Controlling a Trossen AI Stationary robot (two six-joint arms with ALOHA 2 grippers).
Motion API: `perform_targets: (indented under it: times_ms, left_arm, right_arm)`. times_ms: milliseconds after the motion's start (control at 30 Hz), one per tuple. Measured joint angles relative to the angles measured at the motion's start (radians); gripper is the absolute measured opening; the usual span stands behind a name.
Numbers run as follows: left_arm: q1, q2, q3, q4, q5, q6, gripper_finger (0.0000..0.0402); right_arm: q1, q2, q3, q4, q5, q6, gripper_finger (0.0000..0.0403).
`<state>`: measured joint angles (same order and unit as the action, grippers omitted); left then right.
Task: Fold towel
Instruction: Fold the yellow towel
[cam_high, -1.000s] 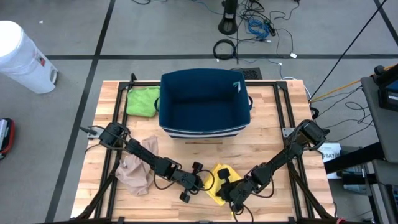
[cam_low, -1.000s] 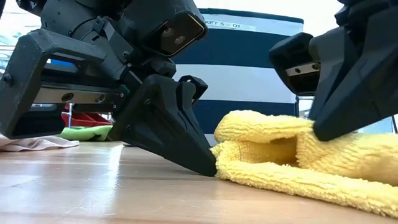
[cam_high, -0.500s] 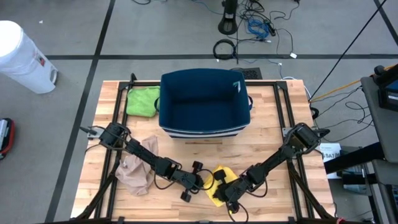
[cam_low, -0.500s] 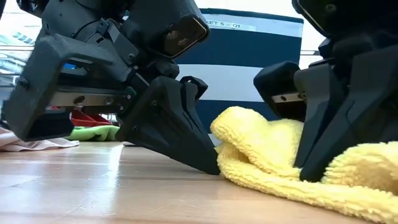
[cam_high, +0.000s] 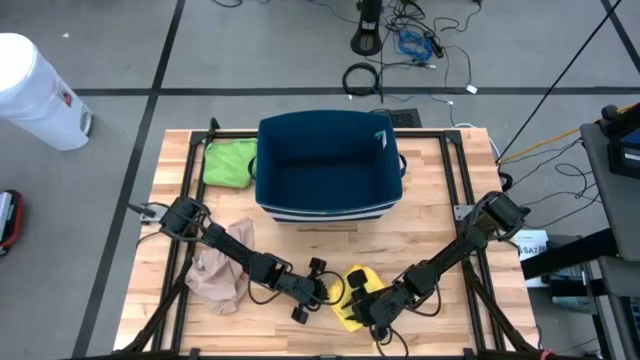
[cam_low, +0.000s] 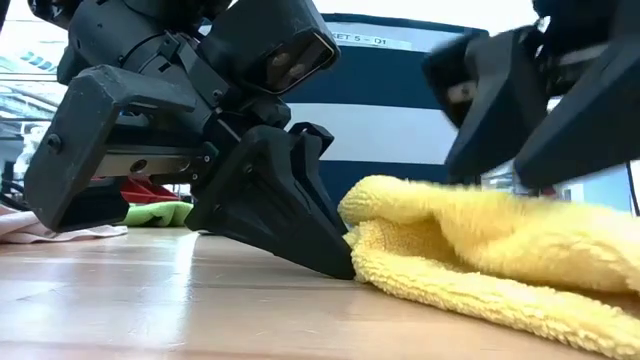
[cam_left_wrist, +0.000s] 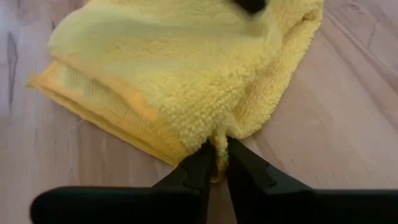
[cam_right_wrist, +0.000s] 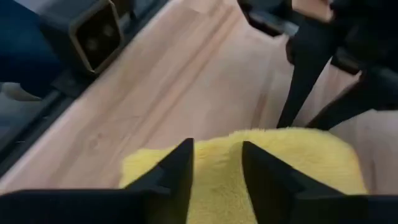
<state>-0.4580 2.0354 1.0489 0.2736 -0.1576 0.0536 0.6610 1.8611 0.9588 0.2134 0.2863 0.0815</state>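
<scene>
Leftmost, off the wooden table (cam_high: 440, 200), a white bin (cam_high: 35, 92) stands on the floor. On the table's far-left corner lies a green cloth (cam_high: 229, 162), and nearer the front a crumpled beige cloth (cam_high: 215, 278) sits under the left arm.

Next comes the left gripper (cam_left_wrist: 216, 163), low at the front middle of the table. Its 2 fingers (cam_left_wrist: 189, 174) stand only a sliver apart, and a small tuft of the yellow towel (cam_left_wrist: 180, 68) sits pinched between their tips at the towel's near edge. From table height the same gripper (cam_low: 345, 262) touches the folded edge of the towel (cam_low: 480, 250) right at the wood.

Behind, at the table's middle, a dark blue basket (cam_high: 330, 168) stands with its opening up.

The towel (cam_high: 352, 290) lies folded over on itself at the front centre, just right of the left gripper's tips.

Rightmost, the right gripper (cam_right_wrist: 214, 163) hovers just above the towel (cam_right_wrist: 249, 168), its fingers (cam_right_wrist: 171, 177) spread apart with nothing between them; at table height it shows blurred, clear of the terry surface.
</scene>
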Motion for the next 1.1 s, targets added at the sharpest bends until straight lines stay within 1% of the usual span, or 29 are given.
perform_targets:
  times_ms: [67, 133, 200, 333, 400, 500, 600, 833, 900, 1100]
  left_arm:
    - [0.000, 0.000, 0.000, -0.003, -0.015, 0.002, 0.0065]
    - [0.000, 0.000, 0.000, -0.003, -0.019, 0.008, 0.0075]
    - [0.000, 0.000, 0.000, -0.003, -0.022, 0.008, 0.0083]
    - [-0.001, 0.000, 0.000, -0.003, -0.039, 0.008, 0.0094]
    - [-0.001, -0.010, 0.000, -0.017, -0.046, 0.008, 0.0097]
    - [0.000, -0.039, 0.000, -0.055, -0.067, 0.009, 0.0098]
    - [-0.001, -0.087, 0.001, -0.107, -0.098, 0.011, 0.0099]
    - [-0.011, -0.177, 0.000, -0.253, -0.133, -0.007, 0.0099]
    - [-0.014, -0.188, 0.000, -0.267, -0.133, -0.022, 0.0099]
    - [-0.044, -0.189, 0.000, -0.211, -0.132, -0.018, 0.0099]
  right_arm:
    - [0.014, -0.029, 0.000, -0.012, -0.001, 0.001, 0.0155]
    - [0.030, -0.050, 0.000, -0.015, -0.007, 0.001, 0.0168]
    - [0.045, -0.063, 0.000, -0.015, -0.048, 0.002, 0.0174]
    - [0.073, -0.070, 0.000, 0.007, -0.108, 0.020, 0.0170]
    - [0.082, -0.070, 0.000, -0.015, -0.106, 0.043, 0.0165]
    - [0.082, -0.070, 0.000, -0.098, -0.102, 0.095, 0.0159]
    - [0.082, -0.070, 0.000, -0.173, -0.065, 0.132, 0.0155]
    - [0.082, -0.065, 0.000, -0.263, -0.031, 0.146, 0.0153]
    - [0.084, -0.063, 0.000, -0.288, -0.029, 0.146, 0.0153]
    - [0.094, -0.062, 0.000, -0.329, -0.026, 0.134, 0.0153]
